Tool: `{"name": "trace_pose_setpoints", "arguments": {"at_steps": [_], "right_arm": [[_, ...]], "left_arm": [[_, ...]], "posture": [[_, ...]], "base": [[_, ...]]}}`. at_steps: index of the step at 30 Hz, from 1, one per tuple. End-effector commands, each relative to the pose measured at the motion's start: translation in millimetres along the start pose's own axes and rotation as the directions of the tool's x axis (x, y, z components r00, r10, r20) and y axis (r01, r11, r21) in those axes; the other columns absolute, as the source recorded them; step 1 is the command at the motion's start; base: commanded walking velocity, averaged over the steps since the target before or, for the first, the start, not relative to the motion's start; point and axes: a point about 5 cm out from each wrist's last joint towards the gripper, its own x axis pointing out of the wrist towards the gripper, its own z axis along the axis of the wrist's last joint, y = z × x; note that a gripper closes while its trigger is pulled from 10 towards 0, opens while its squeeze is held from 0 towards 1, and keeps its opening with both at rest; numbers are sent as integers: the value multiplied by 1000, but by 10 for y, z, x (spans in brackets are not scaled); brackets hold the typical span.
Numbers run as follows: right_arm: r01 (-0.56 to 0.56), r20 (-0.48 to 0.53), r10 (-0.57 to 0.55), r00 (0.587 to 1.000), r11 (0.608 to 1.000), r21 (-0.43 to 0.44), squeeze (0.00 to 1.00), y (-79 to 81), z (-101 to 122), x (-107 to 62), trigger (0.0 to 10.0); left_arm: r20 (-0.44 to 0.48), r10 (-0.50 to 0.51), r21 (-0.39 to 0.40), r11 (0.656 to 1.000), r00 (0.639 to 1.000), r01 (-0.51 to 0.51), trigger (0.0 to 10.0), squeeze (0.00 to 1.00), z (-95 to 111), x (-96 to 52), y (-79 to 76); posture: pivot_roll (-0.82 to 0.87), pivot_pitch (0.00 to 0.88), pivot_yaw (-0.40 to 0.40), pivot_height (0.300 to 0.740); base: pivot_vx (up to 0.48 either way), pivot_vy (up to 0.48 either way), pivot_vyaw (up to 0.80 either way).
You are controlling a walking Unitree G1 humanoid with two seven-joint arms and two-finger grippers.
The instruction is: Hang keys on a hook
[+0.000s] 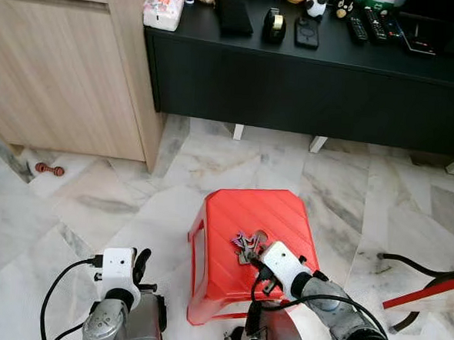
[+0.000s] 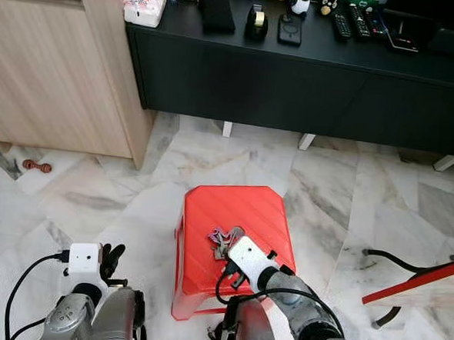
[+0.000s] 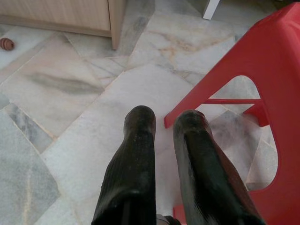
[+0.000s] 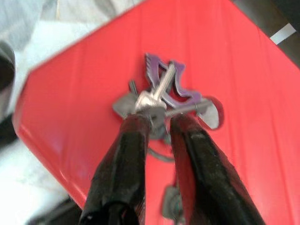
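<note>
A bunch of keys (image 1: 245, 244) with a purple tag lies on top of a red plastic stool (image 1: 240, 209) on the marble floor. My right gripper (image 4: 159, 122) reaches onto the stool from the near side, and its black fingertips (image 4: 138, 124) are slightly apart over the keys (image 4: 164, 93) at the ring end. My left gripper (image 3: 161, 117) hangs low beside the stool's left leg (image 3: 211, 101), over the floor, fingers slightly apart and holding nothing. No hook can be made out in these views.
A black low console (image 1: 294, 74) carrying remotes, small toys and a tissue pack (image 1: 163, 6) runs along the back. A wooden cabinet (image 1: 56, 67) stands at the left. A small brown object (image 1: 50, 170) lies on the floor. A red-edged board and black cable (image 1: 424, 294) are at the right.
</note>
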Motion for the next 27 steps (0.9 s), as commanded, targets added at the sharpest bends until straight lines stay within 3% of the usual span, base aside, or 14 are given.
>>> {"name": "trace_pose_setpoints", "arguments": {"at_steps": [1, 5, 14, 15, 16, 17, 27], "right_arm": [[-16, -60, 14, 998, 999, -46, 1000, 28, -98, -26, 10000], [-14, -93, 5, 996, 994, -104, 1000, 30, -103, -9, 10000], [15, -110, -28, 994, 993, -114, 1000, 8, -75, 21, 10000], [9, -110, -22, 994, 993, -121, 663, 20, -69, 27, 10000], [9, -110, -22, 994, 993, -121, 663, 20, -69, 27, 10000], [2, -109, -15, 994, 992, -125, 0, 33, -65, 33, 10000], [-13, -112, -4, 994, 989, -145, 0, 67, -45, 57, 10000]], "left_arm": [[-36, -9, 17, 1000, 999, 9, 10000, 0, -116, -79, -21], [-34, -12, 16, 1000, 999, 12, 10000, 0, -134, -111, -30], [-32, -10, 18, 1000, 999, 10, 10000, 0, -134, -128, -11], [-30, -9, 18, 1000, 1000, 9, 10000, 0, -132, -133, -7], [-30, -9, 18, 1000, 1000, 9, 10000, 0, -132, -133, -7], [-26, -6, 17, 1000, 1000, 7, 10000, 0, -129, -144, -2], [-16, 8, 16, 1000, 1000, -8, 10000, 0, -154, -258, 19]], "posture": [[190, 197, -139, 639], [198, 210, -141, 639], [203, 227, -143, 639], [206, 232, -144, 639], [206, 232, -144, 639], [211, 244, -149, 639], [224, 287, -155, 639]], "base": [[0, 0, 0], [0, 0, 0], [0, 0, 0], [0, 0, 0], [0, 0, 0], [0, 0, 0], [0, 0, 0]]}}
